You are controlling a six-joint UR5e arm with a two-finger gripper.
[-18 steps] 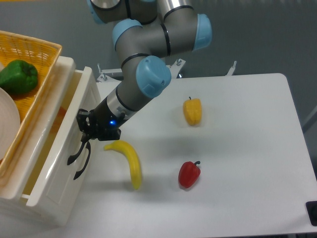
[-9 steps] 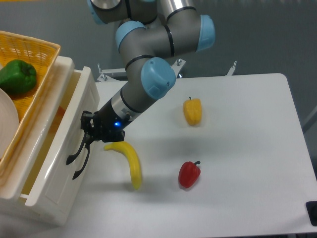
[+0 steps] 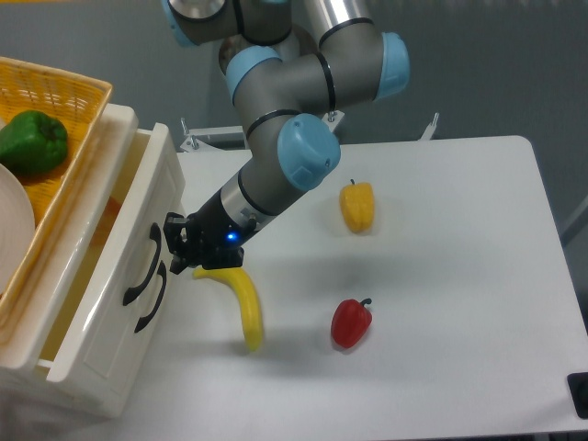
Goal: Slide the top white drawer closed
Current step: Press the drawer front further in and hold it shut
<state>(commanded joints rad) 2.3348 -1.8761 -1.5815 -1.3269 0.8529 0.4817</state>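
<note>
- At the left edge of the white table (image 3: 441, 276), the top white drawer (image 3: 110, 303) — glossy cream plastic, a deep tray with a thick front panel — stands pulled part way out of its cabinet, its black curved handles (image 3: 145, 283) facing the arm.
- I have the gripper (image 3: 176, 250) set just beside that front panel, near the upper handle, with the forearm sloping down behind it from the right. My read is that this pose puts the arm in line with the drawer's travel, so a push on the panel would drive it home.
- Whether the fingers are apart or together I cannot tell; they read as one dark cluster against the panel, and I cannot say if they actually touch it.
- A yellow wicker basket (image 3: 73, 101) rests on top of the cabinet above the drawer, holding a green bell pepper (image 3: 33, 142), so it stays clear of the sliding part.
- A curved yellow banana (image 3: 241, 303) lies just below the gripper, close to the panel but not blocking it; a yellow bell pepper (image 3: 357, 206) and a red bell pepper (image 3: 351, 322) sit well apart.
- Against half a second ago, the gripper has shifted right and slightly down, off the handle — both handle arcs now show uncovered, and the elbow joint has swung right too. The drawer looks unmoved, still open.
</note>
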